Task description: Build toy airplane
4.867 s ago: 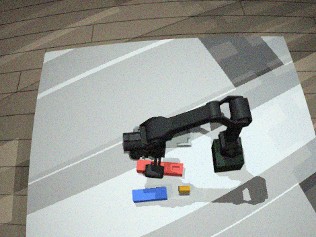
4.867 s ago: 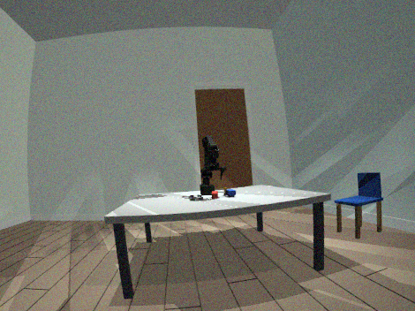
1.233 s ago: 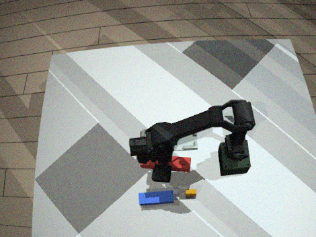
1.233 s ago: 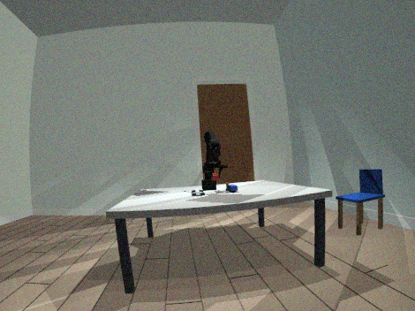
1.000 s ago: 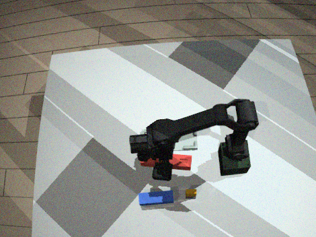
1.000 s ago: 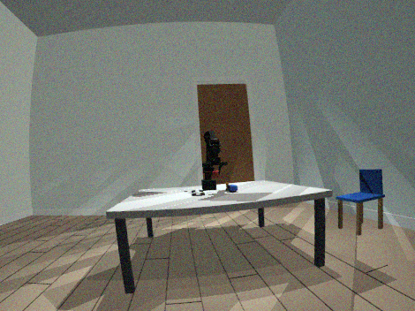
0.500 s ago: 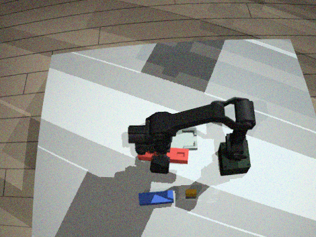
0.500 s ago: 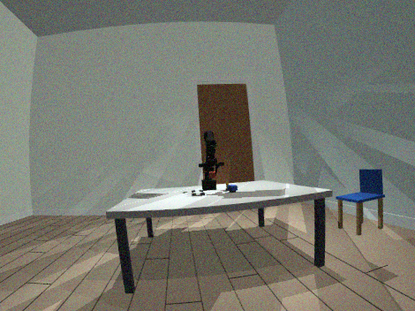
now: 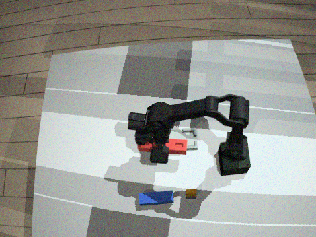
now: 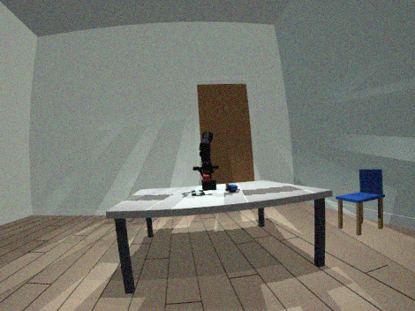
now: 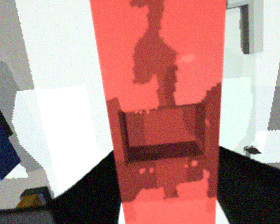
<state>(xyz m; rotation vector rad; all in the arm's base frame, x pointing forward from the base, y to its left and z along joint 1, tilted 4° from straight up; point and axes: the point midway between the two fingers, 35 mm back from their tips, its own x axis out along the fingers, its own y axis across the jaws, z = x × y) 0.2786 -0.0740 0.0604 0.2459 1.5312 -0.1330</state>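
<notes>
Top view: the gripper (image 9: 157,145) is clamped on the red fuselage (image 9: 176,146), whose long axis runs left-right, parallel to the jig (image 9: 191,139) partly beneath and just behind it.

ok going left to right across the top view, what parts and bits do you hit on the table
blue wing → claw gripping the red fuselage → grey jig cradle → yellow tail fin → arm base
</notes>
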